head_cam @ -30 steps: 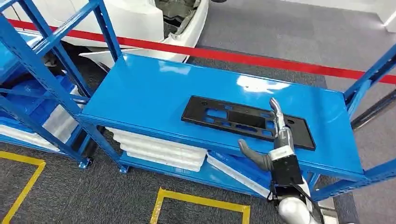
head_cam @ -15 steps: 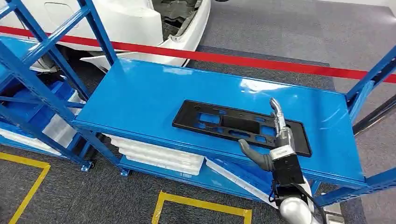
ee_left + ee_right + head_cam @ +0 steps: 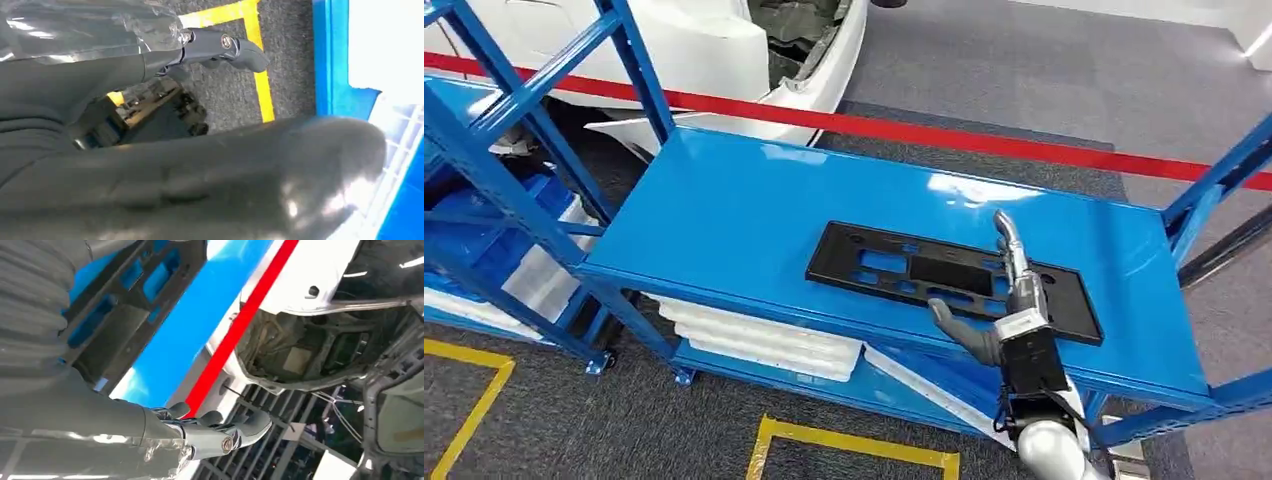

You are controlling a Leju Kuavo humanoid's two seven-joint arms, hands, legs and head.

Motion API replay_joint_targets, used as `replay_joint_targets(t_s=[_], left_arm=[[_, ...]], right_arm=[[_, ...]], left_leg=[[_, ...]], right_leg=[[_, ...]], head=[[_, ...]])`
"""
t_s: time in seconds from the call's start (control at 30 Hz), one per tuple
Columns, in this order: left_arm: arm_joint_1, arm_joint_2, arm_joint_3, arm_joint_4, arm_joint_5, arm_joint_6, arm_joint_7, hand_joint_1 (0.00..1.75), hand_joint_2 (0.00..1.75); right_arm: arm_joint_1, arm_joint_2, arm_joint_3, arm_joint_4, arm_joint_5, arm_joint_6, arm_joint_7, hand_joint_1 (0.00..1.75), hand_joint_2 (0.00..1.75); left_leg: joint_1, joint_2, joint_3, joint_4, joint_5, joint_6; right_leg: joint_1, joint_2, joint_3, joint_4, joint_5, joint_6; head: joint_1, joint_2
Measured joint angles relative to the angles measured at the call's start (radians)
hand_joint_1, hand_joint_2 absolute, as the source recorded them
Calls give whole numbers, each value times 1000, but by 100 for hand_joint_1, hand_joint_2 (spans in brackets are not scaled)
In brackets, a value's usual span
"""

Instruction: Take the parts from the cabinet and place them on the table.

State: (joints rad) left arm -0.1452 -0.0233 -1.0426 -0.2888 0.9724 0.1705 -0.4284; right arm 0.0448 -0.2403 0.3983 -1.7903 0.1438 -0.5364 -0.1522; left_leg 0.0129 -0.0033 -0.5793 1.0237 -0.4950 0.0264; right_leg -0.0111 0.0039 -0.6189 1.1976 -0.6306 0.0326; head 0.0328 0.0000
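Camera has shifted a little since half a second ago; black part reads slightly further right, flat on the blue surface toward its near right edge. Your right hand sits over the part's right end, fingers extended, thumb splayed off the near edge, gripping nothing. Left hand: fingers extended, nothing in them, over yellow floor tape.

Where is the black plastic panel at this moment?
In the head view, the black plastic panel lies flat on the blue shelf top, toward its right end near the front edge, with the right robot hand over its right part.
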Motion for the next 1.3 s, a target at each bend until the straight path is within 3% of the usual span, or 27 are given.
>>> replay_joint_targets(t_s=[0.03,0.07,0.1,0.13,0.2,0.27,0.37,0.4,0.43,0.53,0.57,0.6,0.63,0.7,0.73,0.77,0.87,0.93,0.97,1.03,1.07,1.1,1.13,1.17,1.23,1.27,1.3], left_arm=[[1,0,-1,0,0,0,0,0,0],[1,0,-2,0,0,0,0,0,0],[1,1,-3,0,0,0,0,0,0],[1,0,-5,0,0,0,0,0,0],[1,0,-8,0,0,-1,0,0,0],[-1,0,-8,0,0,-1,0,0,0],[0,0,-9,0,0,-2,0,0,0],[-2,0,-9,0,-1,-2,0,0,0],[-3,0,-9,0,-3,-2,0,0,0],[-4,0,-11,0,-4,-3,2,0,0],[-3,0,-11,0,-6,-4,3,0,0],[-2,0,-13,0,-6,-6,3,0,0],[-2,0,-14,0,-7,-7,3,0,0],[-4,0,-14,0,-8,-8,4,0,0],[-5,0,-14,0,-8,-8,4,0,0],[-6,1,-14,0,-7,-7,5,0,0],[-6,1,-15,0,-6,-7,5,0,0],[-9,1,-14,0,-6,-7,5,0,0],[-10,1,-15,0,-6,-7,5,0,0],[-10,0,-15,0,-6,-7,5,0,0],[-9,0,-15,0,-6,-7,5,0,0],[-8,1,-15,0,-5,-6,5,0,0],[-9,1,-15,0,-5,-5,4,0,0],[-9,1,-15,0,-5,-3,3,0,0],[-8,0,-15,0,-5,-3,2,0,0],[-10,0,-15,0,-4,-3,2,0,0],[-11,0,-15,0,-3,-5,1,0,0]], right_arm=[[2,0,0,0,0,1,0,0,175],[3,0,0,0,-2,3,2,0,175],[3,0,0,1,-2,4,2,0,175],[3,0,0,1,-2,5,3,0,175],[2,0,0,1,-2,6,3,0,175],[1,0,0,2,-2,6,3,0,175],[2,0,0,2,-2,7,4,0,175],[2,0,0,2,-2,7,4,0,175],[1,0,0,2,-2,8,4,0,175],[0,0,0,3,-2,10,5,0,175],[1,0,0,3,-2,10,5,0,175],[2,0,0,3,-2,10,5,0,175],[2,0,0,3,-3,10,6,0,175],[2,0,0,3,-5,10,7,0,175],[2,0,0,3,-5,11,8,0,175],[1,0,0,4,-6,11,8,0,175],[2,-1,0,4,-7,15,11,0,175],[2,-3,0,4,-7,16,11,0,175],[0,-4,0,4,-6,15,11,0,175],[1,-6,0,4,-7,17,13,0,175],[2,-6,0,5,-7,22,18,0,175],[2,-7,0,5,-6,30,28,0,175],[1,-11,0,6,3,45,46,0,175],[1,-16,2,6,10,55,58,0,175],[-6,-26,4,6,42,92,101,0,175],[-9,-32,6,8,58,114,123,0,175],[-12,-40,6,8,74,135,144,0,175]], left_leg=[[0,1,0,0,-1,1],[0,1,1,1,-2,2],[0,0,3,1,-4,2],[1,-1,7,1,-6,0],[4,-3,19,3,-15,-6],[-1,-4,19,5,-19,-17],[1,-3,25,-6,-16,-33],[0,-4,26,-6,-22,-41],[2,-2,28,17,-38,-43],[2,-2,-76,231,-142,-45],[2,-2,-110,294,-157,-46],[1,-2,-122,308,-148,-45],[1,-2,-111,276,-115,-42],[-2,-2,-37,105,-11,-31],[-4,-3,-11,37,14,-25],[-10,-2,-3,18,4,-22],[-14,-3,-2,9,-2,-16],[-4,-1,6,-8,5,-5],[-2,0,8,-11,6,-1],[-2,2,8,-11,4,2],[-2,2,8,-11,3,3],[-2,2,8,-10,2,3],[-2,2,11,-10,0,3],[-1,0,15,-10,-2,1],[2,-2,27,-9,-11,-8],[-4,-2,26,-8,-14,-14],[-4,-2,22,-4,-14,-18]], right_leg=[[-2,0,-42,78,-27,4],[-4,0,-74,128,-32,7],[-6,0,-78,124,-12,8],[-8,0,-58,70,34,8],[-9,-1,18,-109,140,6],[0,1,42,-169,135,-1],[4,5,39,-167,131,-17],[-7,4,46,-178,137,-26],[-6,2,50,-182,138,-30],[-2,-3,52,-182,132,-47],[0,-4,53,-182,131,-49],[2,-3,55,-182,130,-50],[2,-2,59,-182,128,-51],[3,1,71,-181,119,-47],[3,1,75,-180,115,-44],[11,2,73,-173,111,-38],[4,2,71,-178,113,-26],[1,0,71,-161,94,-13],[1,0,52,-121,68,-7],[-3,0,-25,32,-4,4],[-5,0,-60,97,-23,7],[-6,0,-80,126,-20,9],[-9,0,-74,103,12,11],[-11,0,-48,41,56,11],[-13,-1,34,-151,152,9],[-7,0,44,-165,136,7],[-4,2,45,-178,136,-1]], head=[[6,0],[10,0],[13,0],[17,0],[27,0],[34,0],[22,0],[19,0],[15,0],[-13,0],[-16,0],[-19,0],[-21,0],[-27,0],[-30,0],[-33,0],[-32,0],[-30,0],[-23,0],[-11,0],[-8,0],[-5,0],[-2,0],[2,0],[13,0],[16,0],[18,0]])
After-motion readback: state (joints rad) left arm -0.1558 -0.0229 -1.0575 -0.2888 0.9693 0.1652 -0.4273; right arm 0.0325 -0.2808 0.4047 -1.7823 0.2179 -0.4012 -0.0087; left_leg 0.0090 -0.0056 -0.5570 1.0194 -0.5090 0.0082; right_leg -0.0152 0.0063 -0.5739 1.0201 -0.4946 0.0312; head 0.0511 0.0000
